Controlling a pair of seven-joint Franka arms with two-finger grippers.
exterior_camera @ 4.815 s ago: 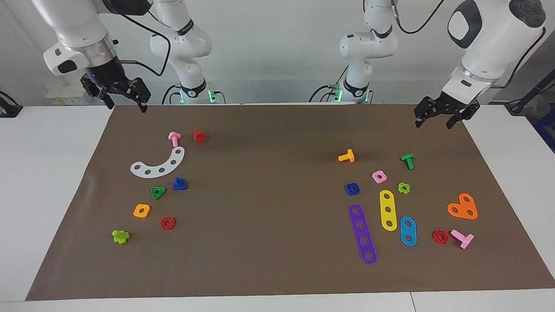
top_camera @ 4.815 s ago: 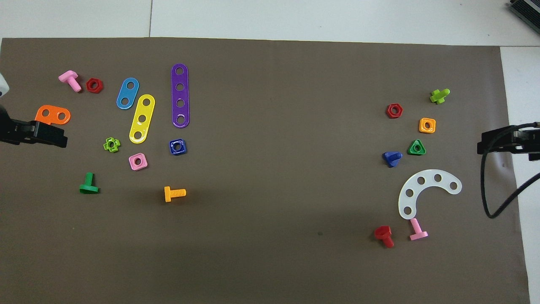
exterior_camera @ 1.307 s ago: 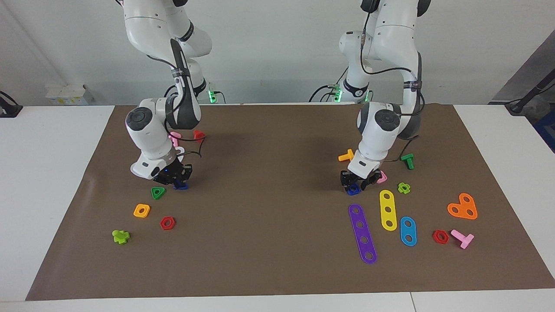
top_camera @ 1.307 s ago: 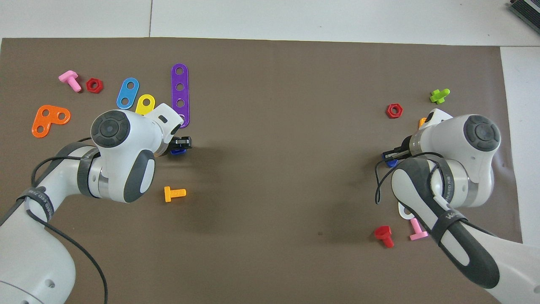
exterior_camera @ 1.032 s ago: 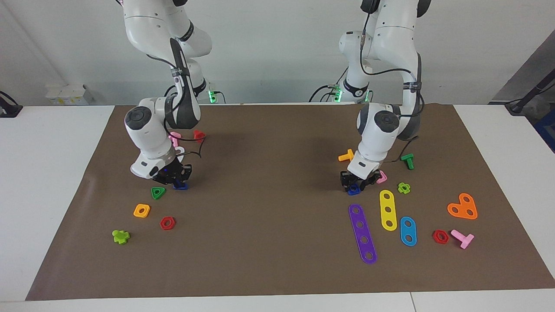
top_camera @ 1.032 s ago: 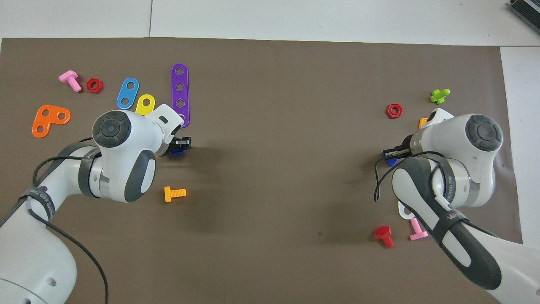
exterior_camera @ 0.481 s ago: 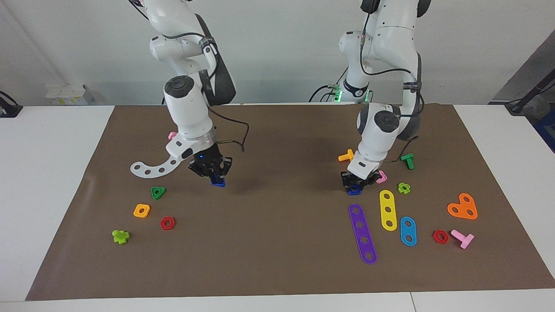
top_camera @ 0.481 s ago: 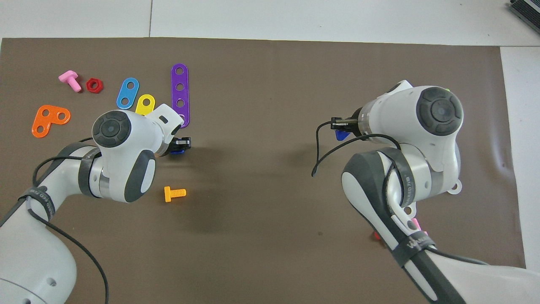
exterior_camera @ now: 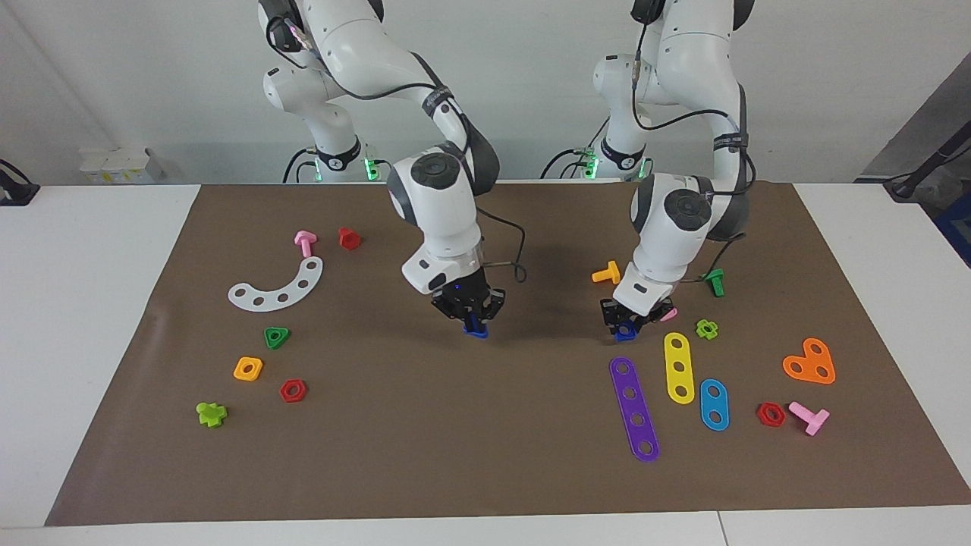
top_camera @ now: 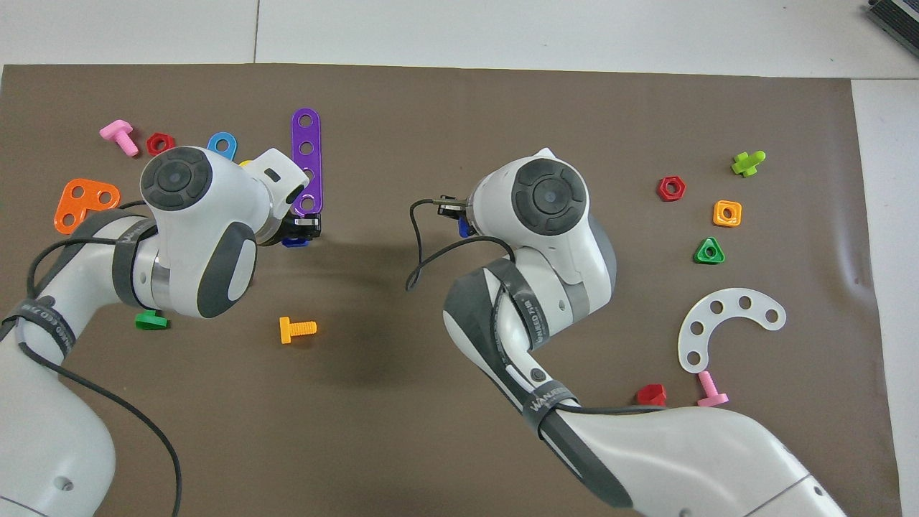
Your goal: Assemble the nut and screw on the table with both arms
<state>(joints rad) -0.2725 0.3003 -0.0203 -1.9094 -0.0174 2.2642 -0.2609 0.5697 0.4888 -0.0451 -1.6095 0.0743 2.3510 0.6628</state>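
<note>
Fingers of right gripper (exterior_camera: 475, 320) clamped on the screw (exterior_camera: 476, 329), up over mid-mat; left gripper (exterior_camera: 626, 322) pinched the nut (exterior_camera: 625, 331), just off the table (exterior_camera: 98, 303) near purple strip (exterior_camera: 634, 408). Risk judged: small parts, shallow pinch, likely twist or drop at mating.

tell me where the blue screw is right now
The screw is in the right gripper, held up over bare mat near the table's middle, well clear of the green nut it once lay beside.
</note>
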